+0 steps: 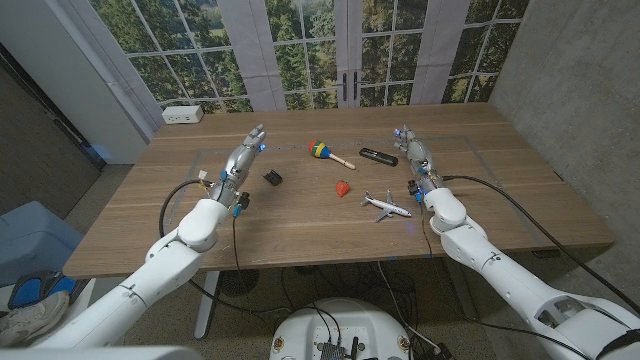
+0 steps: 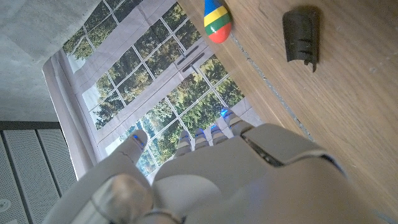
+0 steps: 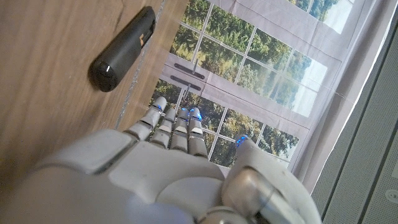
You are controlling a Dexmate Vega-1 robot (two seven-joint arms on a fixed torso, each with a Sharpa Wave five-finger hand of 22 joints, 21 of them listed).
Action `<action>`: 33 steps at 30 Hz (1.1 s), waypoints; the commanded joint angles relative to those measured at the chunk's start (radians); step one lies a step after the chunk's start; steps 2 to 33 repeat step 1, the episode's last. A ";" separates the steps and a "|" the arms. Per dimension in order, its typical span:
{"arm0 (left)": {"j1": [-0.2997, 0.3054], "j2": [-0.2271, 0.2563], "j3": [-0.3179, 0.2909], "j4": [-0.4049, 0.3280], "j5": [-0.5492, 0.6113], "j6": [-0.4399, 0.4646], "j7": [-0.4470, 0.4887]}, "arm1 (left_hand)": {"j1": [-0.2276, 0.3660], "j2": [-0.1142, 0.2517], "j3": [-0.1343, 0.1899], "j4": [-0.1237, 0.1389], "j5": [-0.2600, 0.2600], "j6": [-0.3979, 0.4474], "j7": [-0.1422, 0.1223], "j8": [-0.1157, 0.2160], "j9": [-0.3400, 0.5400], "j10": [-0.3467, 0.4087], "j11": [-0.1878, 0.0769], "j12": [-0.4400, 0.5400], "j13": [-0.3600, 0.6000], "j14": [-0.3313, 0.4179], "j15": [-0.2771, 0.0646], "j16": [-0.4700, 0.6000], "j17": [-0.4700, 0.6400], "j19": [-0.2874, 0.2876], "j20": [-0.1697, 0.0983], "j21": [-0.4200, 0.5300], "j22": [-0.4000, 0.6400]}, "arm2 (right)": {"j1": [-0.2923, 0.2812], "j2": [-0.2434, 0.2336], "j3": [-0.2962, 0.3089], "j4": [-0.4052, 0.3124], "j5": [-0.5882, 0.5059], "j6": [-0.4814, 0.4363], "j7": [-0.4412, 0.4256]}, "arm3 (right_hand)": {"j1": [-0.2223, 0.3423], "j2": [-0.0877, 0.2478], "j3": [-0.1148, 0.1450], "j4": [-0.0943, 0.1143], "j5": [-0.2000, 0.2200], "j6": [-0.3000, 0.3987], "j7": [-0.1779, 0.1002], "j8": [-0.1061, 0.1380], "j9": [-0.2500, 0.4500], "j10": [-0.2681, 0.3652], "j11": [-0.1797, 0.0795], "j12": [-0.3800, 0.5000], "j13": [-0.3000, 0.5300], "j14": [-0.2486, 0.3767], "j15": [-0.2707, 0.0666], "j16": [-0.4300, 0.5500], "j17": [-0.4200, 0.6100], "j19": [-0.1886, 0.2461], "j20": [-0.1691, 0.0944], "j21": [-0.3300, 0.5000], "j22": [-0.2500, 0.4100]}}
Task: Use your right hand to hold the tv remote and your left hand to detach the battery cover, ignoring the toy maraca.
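Above the table, the left hand (image 1: 243,160) and right hand (image 1: 415,155) are held empty, fingers extended, the right one near the tv remote (image 1: 378,156).

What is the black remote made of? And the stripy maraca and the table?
The tv remote looks like smooth black plastic, with a soft shine at its rounded end. The toy maraca has a glossy painted head in colored stripes and a pale handle, probably wood. The table looks like wood: brown, matte, with visible grain lines.
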 commanded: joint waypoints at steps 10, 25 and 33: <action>-0.052 -0.037 0.001 0.110 -0.159 -0.083 -0.180 | -0.012 0.086 0.011 0.003 0.006 0.001 0.005 -0.001 0.001 -0.009 0.008 -0.003 -0.001 0.000 -0.052 -0.002 -0.001 0.004 -0.111 -0.004 0.000 | -0.078 0.018 0.074 -0.064 0.139 0.080 0.078 | -0.010 0.011 0.005 0.008 0.004 0.017 0.001 0.009 0.002 0.014 -0.002 0.005 -0.004 0.013 -0.023 0.005 -0.006 0.020 -0.074 -0.005 0.003; -0.052 -0.037 0.001 0.110 -0.159 -0.083 -0.180 | -0.012 0.086 0.011 0.003 0.006 0.001 0.005 -0.001 0.001 -0.009 0.008 -0.003 -0.001 0.000 -0.052 -0.002 -0.001 0.004 -0.111 -0.004 0.000 | -0.078 0.018 0.074 -0.064 0.139 0.080 0.078 | -0.010 0.011 0.005 0.008 0.004 0.017 0.001 0.009 0.002 0.014 -0.002 0.005 -0.004 0.013 -0.023 0.005 -0.006 0.020 -0.074 -0.005 0.003; -0.052 -0.037 0.001 0.110 -0.159 -0.083 -0.180 | -0.012 0.086 0.011 0.003 0.006 0.001 0.005 -0.001 0.001 -0.009 0.008 -0.003 -0.001 0.000 -0.052 -0.002 -0.001 0.004 -0.111 -0.004 0.000 | -0.078 0.018 0.074 -0.064 0.139 0.080 0.078 | -0.010 0.011 0.005 0.008 0.004 0.017 0.001 0.009 0.002 0.014 -0.002 0.005 -0.004 0.013 -0.023 0.005 -0.006 0.020 -0.074 -0.005 0.003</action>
